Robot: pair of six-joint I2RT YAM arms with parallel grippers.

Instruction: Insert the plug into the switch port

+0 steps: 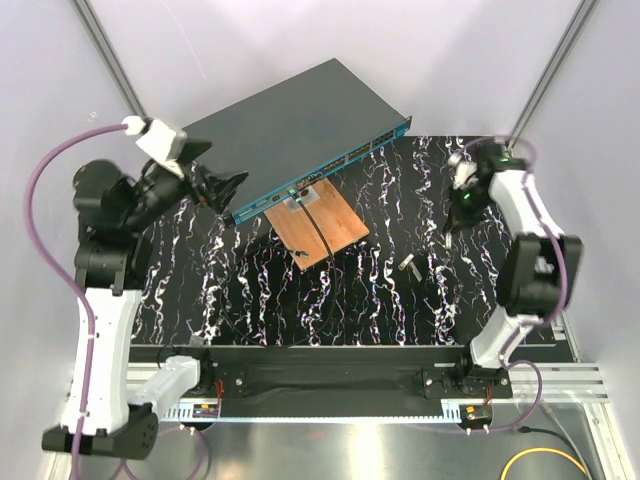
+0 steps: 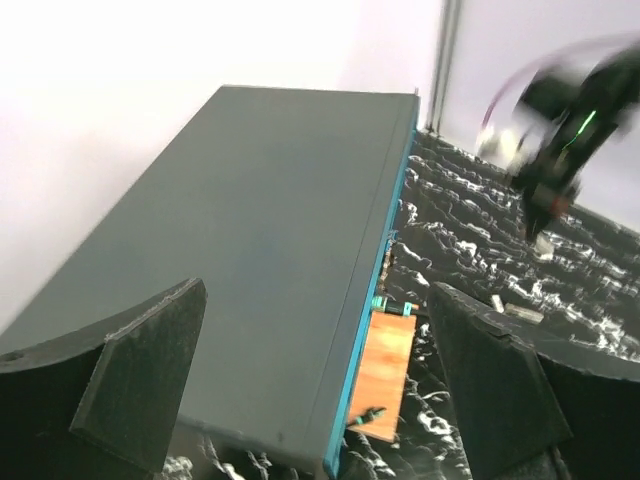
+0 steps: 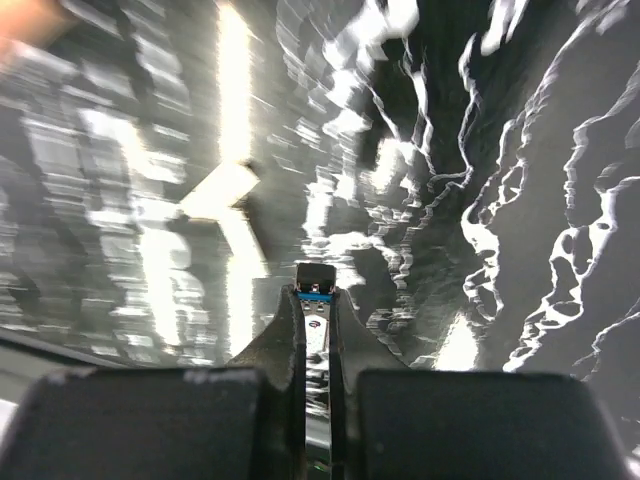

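Observation:
The switch is a flat dark grey box with a teal front face, lying at the back of the mat; it also shows in the left wrist view. My left gripper is open and empty, high above the table at the switch's left end; its fingers are well away from the switch. My right gripper is at the right of the mat, shut on the plug, a small metal module with a blue band that sticks out past the fingertips. The view behind it is motion-blurred.
A copper-brown board lies against the switch's front face, with a black cable across it. A small silver plug lies loose on the black marbled mat. Frame posts stand at the back corners.

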